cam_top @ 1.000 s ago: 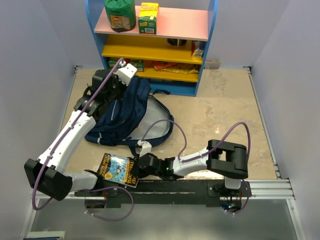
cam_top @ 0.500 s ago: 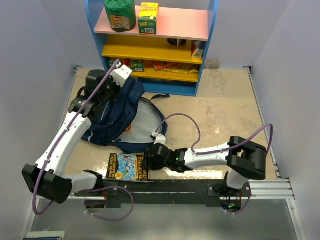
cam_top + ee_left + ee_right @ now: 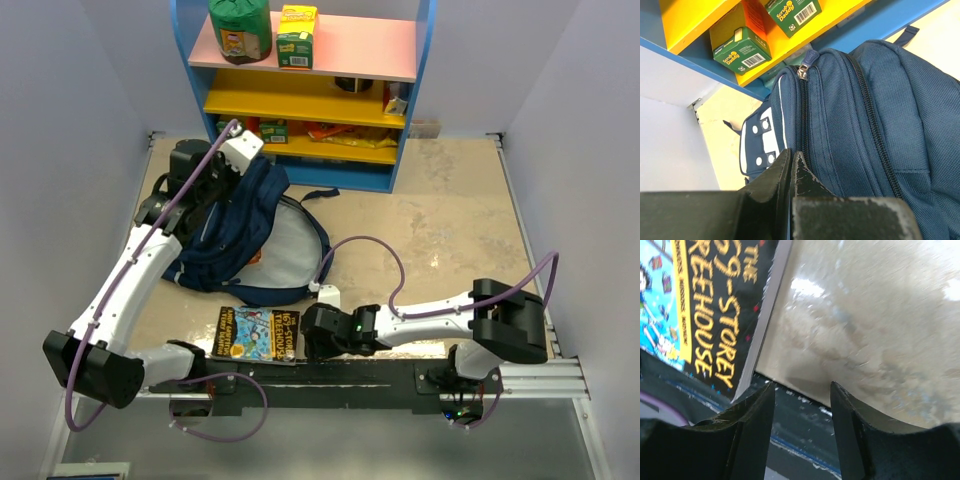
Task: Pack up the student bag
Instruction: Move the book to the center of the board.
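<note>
I am pinching my left gripper point(image 3: 791, 156) shut on the top seam of the student bag point(image 3: 225, 255), judging its fabric limp, while my right gripper point(image 3: 802, 390) is hanging half-open, empty.

I see a beige table point(image 3: 440, 230): student bag point(image 3: 240, 250) far-left, book point(image 3: 255, 334) flat at near edge, shelf unit point(image 3: 350, 45) at back.
</note>
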Robot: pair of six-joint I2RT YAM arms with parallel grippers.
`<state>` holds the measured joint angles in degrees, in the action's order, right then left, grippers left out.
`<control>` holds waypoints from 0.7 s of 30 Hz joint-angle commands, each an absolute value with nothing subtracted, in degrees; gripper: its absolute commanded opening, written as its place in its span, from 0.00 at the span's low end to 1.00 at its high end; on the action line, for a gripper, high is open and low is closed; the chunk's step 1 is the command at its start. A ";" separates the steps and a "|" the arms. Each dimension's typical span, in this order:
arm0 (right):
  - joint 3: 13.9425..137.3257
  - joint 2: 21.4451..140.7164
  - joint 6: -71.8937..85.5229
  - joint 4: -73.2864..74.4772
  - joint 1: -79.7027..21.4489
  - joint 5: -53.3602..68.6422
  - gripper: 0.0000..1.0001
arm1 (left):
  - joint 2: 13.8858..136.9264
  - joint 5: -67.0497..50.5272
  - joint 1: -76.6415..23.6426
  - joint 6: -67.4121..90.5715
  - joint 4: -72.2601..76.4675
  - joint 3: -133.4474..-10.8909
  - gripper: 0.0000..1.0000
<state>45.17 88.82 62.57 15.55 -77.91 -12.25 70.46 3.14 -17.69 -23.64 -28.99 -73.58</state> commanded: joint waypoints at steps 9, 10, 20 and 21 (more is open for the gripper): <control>47.64 83.50 64.95 10.91 -80.42 -12.04 0.53 | 67.59 2.81 -16.35 -24.08 -26.19 -73.48 0.00; 47.64 83.32 64.52 10.55 -80.33 -11.78 0.53 | 67.59 2.81 -16.35 -24.08 -25.93 -73.39 0.00; 51.94 93.07 60.73 9.05 -80.25 -4.32 0.56 | 67.76 3.51 -16.35 -24.78 -26.01 -74.18 0.00; 52.12 93.69 60.65 9.23 -80.16 -4.22 0.56 | 67.68 3.52 -16.35 -24.87 -26.10 -74.35 0.00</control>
